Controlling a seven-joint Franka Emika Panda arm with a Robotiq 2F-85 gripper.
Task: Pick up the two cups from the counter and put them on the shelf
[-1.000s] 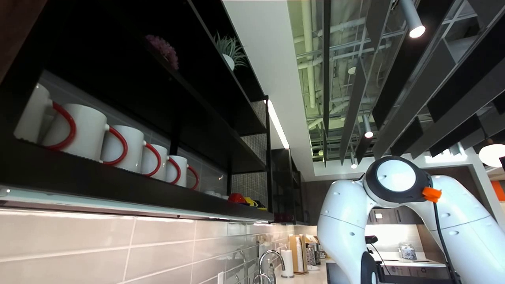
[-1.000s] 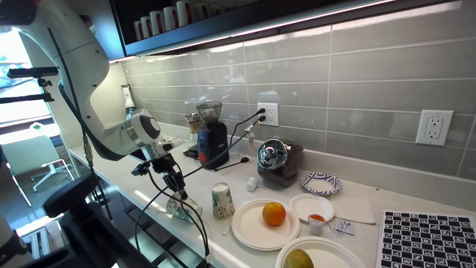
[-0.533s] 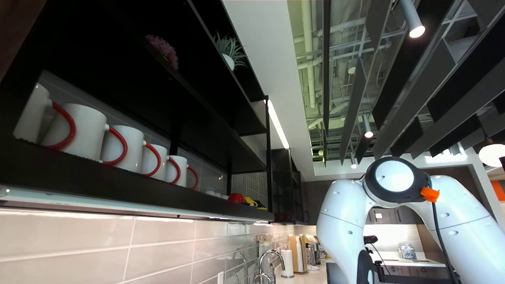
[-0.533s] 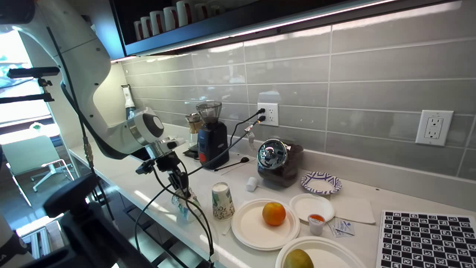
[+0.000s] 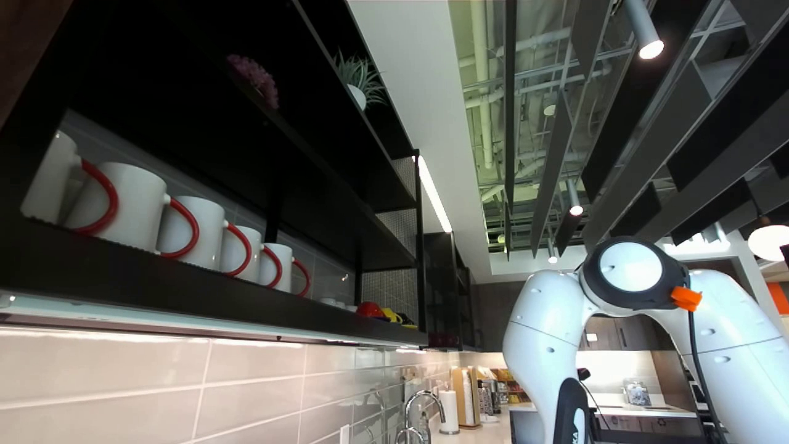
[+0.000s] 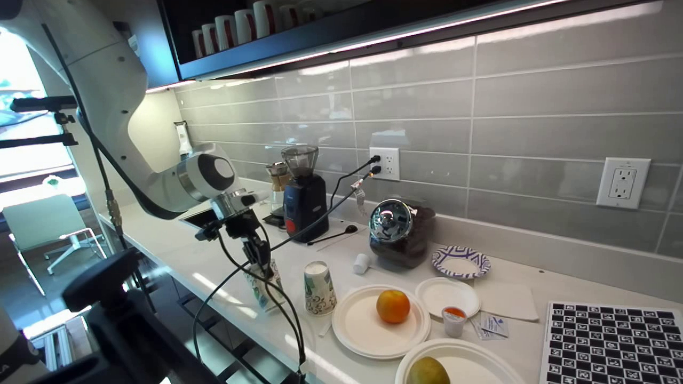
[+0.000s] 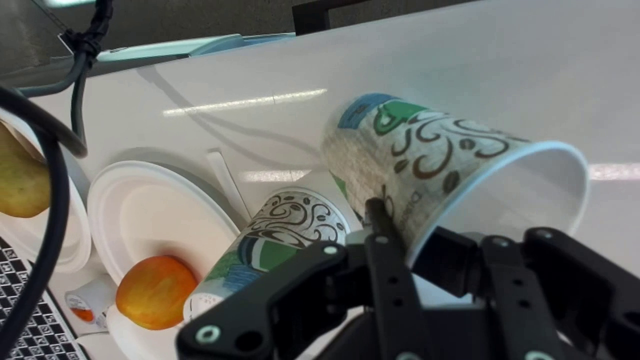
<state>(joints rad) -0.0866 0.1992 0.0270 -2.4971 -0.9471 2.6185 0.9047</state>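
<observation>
Two patterned paper cups, whitish with green, blue and brown print, are at the counter (image 6: 235, 301). One cup (image 6: 260, 292) is in my gripper (image 6: 261, 265), tilted steeply; it also shows in the wrist view (image 7: 425, 150) with its open mouth to the right. My gripper (image 7: 407, 232) is shut on its wall near the rim, one finger outside and one inside. I cannot tell whether its base touches the counter. The second cup (image 6: 320, 290) stands upside down beside it, also in the wrist view (image 7: 280, 235). The dark shelf (image 5: 203, 302) shows in both exterior views (image 6: 256, 57).
White mugs with red handles (image 5: 191, 231) line the shelf's near part; red and yellow items (image 5: 371, 309) stand farther along. Plates (image 6: 352, 341), an orange fruit (image 6: 393, 306), a coffee grinder (image 6: 305, 205) and a dark jar (image 6: 413, 240) are on the counter. Black cables (image 6: 291, 320) hang by the gripper.
The held cup has gone from lying on its side to a steep tilt, as my gripper rose slightly. The arm has shifted a little. The second cup has not moved.
</observation>
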